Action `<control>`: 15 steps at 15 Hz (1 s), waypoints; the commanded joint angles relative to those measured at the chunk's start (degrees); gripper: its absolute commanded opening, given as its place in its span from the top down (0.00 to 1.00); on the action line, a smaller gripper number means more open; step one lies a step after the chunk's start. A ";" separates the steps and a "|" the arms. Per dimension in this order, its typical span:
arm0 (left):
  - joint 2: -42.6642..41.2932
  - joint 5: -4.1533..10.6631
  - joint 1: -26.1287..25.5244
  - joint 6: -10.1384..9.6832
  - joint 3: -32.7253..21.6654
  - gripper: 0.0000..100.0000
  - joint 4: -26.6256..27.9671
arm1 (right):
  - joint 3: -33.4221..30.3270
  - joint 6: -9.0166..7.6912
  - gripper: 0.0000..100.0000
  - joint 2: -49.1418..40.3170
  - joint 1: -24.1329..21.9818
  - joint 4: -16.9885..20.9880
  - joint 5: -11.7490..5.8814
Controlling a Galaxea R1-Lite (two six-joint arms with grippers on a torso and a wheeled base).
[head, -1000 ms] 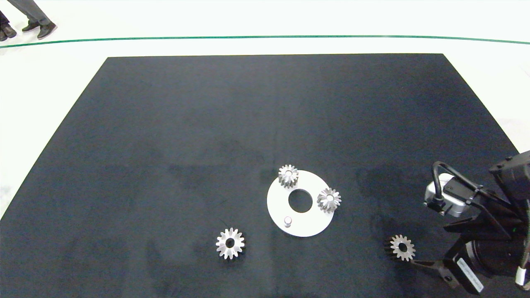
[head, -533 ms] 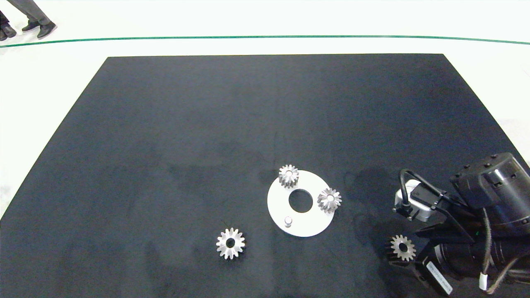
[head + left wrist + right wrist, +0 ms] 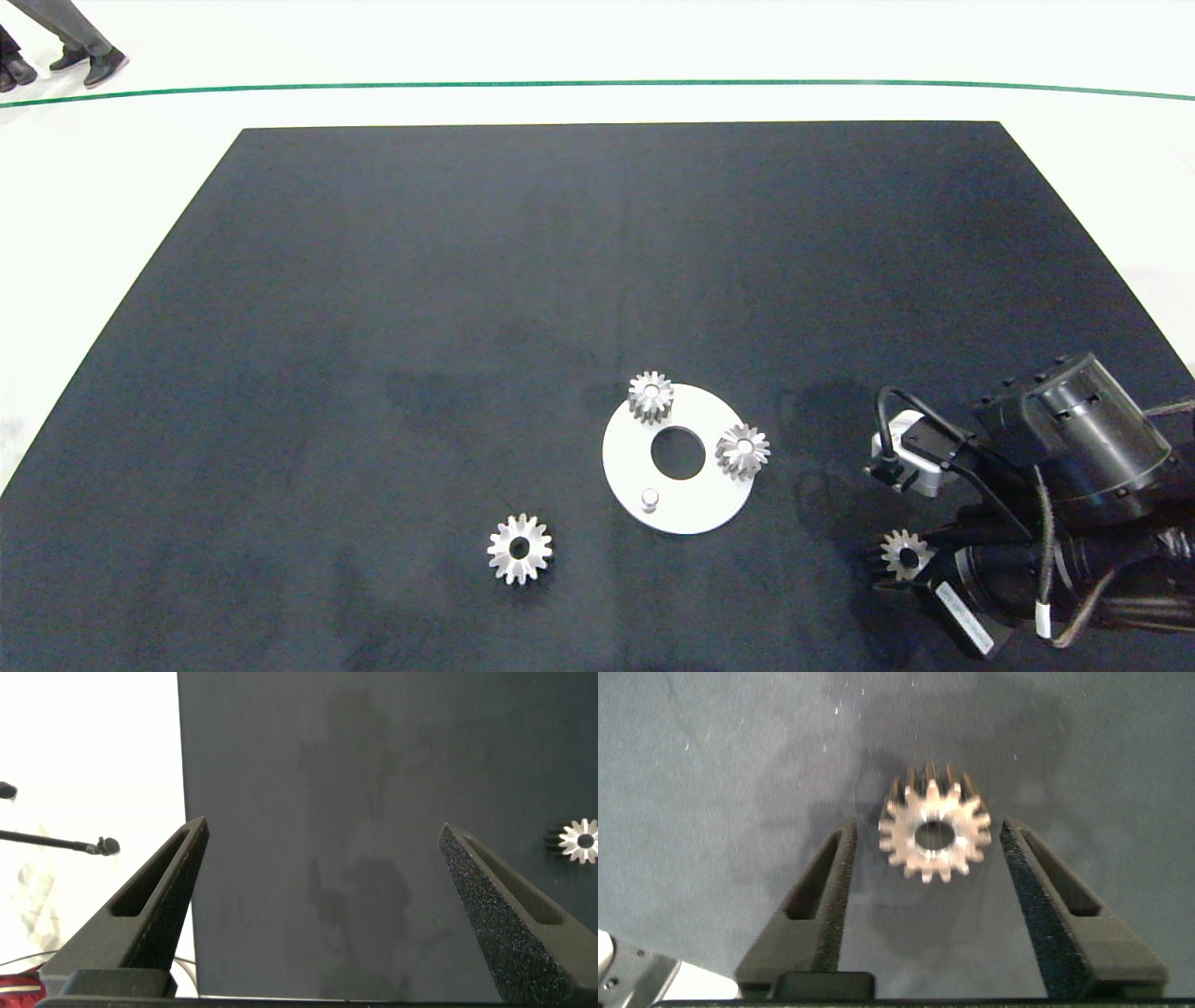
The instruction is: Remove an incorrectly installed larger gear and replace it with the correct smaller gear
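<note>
The removal half looks done to me: the larger gear (image 3: 519,549) lies flat on the tabletop (image 3: 373,280), clear of the white plate (image 3: 691,513) and out at about 8 o'clock from it. The plate carries two small gears, one (image 3: 650,396) at 11 o'clock and one (image 3: 742,451) at 3 o'clock of its centre hole, while the peg (image 3: 649,499) at 7 o'clock stands bare, so I judge that to be the seat waiting to be filled. What is left is the replacement. The smaller gear (image 3: 934,835) sits on the tabletop at about 4 o'clock from the plate, well apart from it, and my right fingers (image 3: 831,891) are down around it, one on each side with a slim gap to the teeth, open and not yet pinching. I have to close on it, lift it, carry it across to the bare peg and drop its hole over the pin. My left fingers (image 3: 159,896) hang spread wide over bare tabletop near the mat's edge, holding nothing and taking no part.
</note>
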 commanded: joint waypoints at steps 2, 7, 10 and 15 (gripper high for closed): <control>0.17 0.18 0.01 -0.01 -0.16 0.00 0.24 | 0.17 -0.08 0.47 2.30 -1.27 -1.22 0.01; 0.17 0.18 0.01 -0.01 -0.07 0.00 0.24 | 0.17 0.01 0.57 2.12 -1.18 -1.49 -0.26; 0.17 0.18 0.01 -0.01 0.01 0.00 0.24 | 0.35 -0.08 0.63 0.71 -1.00 -1.49 -0.43; 0.17 0.18 0.01 -0.01 0.01 0.00 0.24 | 0.00 2.21 0.74 -4.38 1.63 -1.22 -0.17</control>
